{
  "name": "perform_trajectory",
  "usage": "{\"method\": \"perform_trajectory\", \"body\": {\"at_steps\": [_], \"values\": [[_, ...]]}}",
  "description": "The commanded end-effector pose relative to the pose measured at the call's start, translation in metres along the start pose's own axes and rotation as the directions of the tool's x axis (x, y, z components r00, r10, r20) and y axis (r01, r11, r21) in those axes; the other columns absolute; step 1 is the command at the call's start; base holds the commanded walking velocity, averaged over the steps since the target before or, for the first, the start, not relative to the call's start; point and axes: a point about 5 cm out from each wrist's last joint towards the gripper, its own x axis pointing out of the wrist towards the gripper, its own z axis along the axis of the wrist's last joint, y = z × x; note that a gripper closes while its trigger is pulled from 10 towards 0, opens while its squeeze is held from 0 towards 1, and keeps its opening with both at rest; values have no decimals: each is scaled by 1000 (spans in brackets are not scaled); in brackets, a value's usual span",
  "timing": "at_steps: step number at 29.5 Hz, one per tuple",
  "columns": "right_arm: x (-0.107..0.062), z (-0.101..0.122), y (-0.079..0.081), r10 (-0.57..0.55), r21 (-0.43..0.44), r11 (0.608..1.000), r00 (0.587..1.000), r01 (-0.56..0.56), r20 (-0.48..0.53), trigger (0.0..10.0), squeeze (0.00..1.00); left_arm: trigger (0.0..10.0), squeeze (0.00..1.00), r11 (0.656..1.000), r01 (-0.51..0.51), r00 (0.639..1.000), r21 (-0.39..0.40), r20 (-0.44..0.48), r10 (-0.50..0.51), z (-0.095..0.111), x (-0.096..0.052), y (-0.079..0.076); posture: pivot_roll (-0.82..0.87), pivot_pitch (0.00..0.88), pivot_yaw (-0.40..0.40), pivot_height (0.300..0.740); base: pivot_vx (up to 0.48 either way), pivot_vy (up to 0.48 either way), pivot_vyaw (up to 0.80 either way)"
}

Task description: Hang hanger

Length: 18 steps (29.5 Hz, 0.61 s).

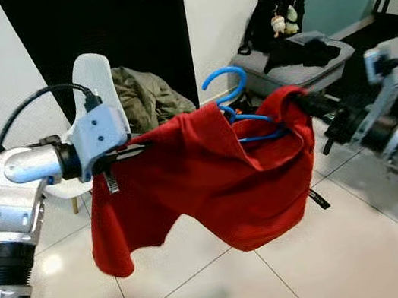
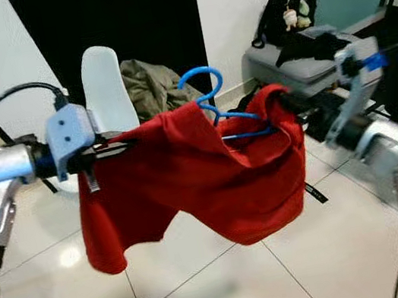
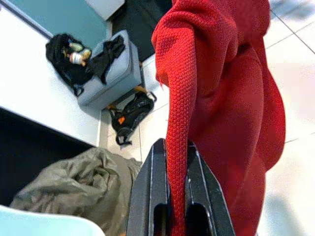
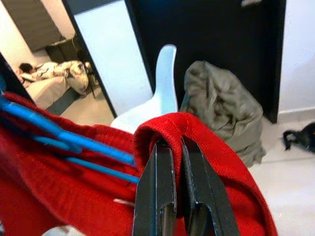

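A red knit garment [image 1: 204, 179] hangs stretched between my two grippers, above the tiled floor. A blue plastic hanger [image 1: 233, 104] sits partly inside it, its hook [image 2: 199, 83] sticking up above the collar. My left gripper [image 1: 119, 157] is shut on the garment's left edge; in the left wrist view both black fingers [image 3: 147, 196] pinch a fold of red fabric [image 3: 216, 88]. My right gripper [image 1: 307, 103] is shut on the right shoulder of the garment [image 4: 197, 132], next to the blue hanger arm [image 4: 74, 142].
A white chair [image 1: 98, 82] with an olive jacket [image 1: 145, 97] heaped beside it stands behind the garment by a dark doorway. At the back right sit a grey case [image 1: 297, 70] with dark clothes on top and a black backpack [image 1: 277, 15].
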Motion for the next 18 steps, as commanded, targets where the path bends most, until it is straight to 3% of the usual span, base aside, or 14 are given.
{"method": "perform_trajectory", "body": {"at_steps": [1, 3, 5, 8, 11, 14, 15, 17, 18], "values": [[11, -4, 14, 39, -19, 999, 998, -40, -39, 0, 0, 10000, 0, 999, -47, 997, -18, 52, 48, 8, 8, -3, -12, 62, 17, 740, 0, 0, 0], [28, -25, 32, 73, -1, 997, 991, -73, -112, 0, 0, 10000, 0, 988, -121, 986, -96, 102, 131, 12, 31, -21, -8, 58, 3, 740, 0, 0, 0], [33, -30, 37, 80, 6, 997, 988, -80, -133, 0, 0, 10000, 0, 978, -160, 978, -135, 113, 175, 14, 39, -27, -8, 58, 3, 740, 0, 0, 0], [32, -24, 29, 32, 8, 999, 992, -32, -121, 0, 0, 10000, 0, 956, -236, 964, -172, 85, 253, 7, 42, -34, -14, 57, 3, 740, 0, 0, 0], [28, -7, 6, -105, 2, 994, 992, 105, -68, 0, 0, 10000, 0, 917, -331, 938, -222, 26, 345, -4, 45, -55, -21, 55, -3, 740, 0, 0, 0], [26, -2, -1, -148, -10, 989, 988, 148, -52, 0, 0, 10000, 0, 909, -349, 933, -226, 6, 360, -7, 45, -63, -23, 53, -6, 740, 0, 0, 0], [21, 5, -12, -191, -27, 981, 981, 191, -35, 0, 0, 10000, 0, 905, -364, 929, -218, -13, 371, -9, 46, -70, -25, 56, -15, 740, 0, 0, 0], [21, 5, -12, -191, -27, 981, 981, 191, -35, 0, 0, 10000, 0, 905, -364, 929, -218, -13, 371, -9, 46, -70, -25, 56, -15, 740, 0, 0, 0], [15, 17, -25, -249, -52, 967, 968, 248, -6, 0, 0, 10000, 0, 899, -384, 922, -209, -33, 386, -13, 43, -79, -24, 55, -21, 740, 0, 0, 0]]}}
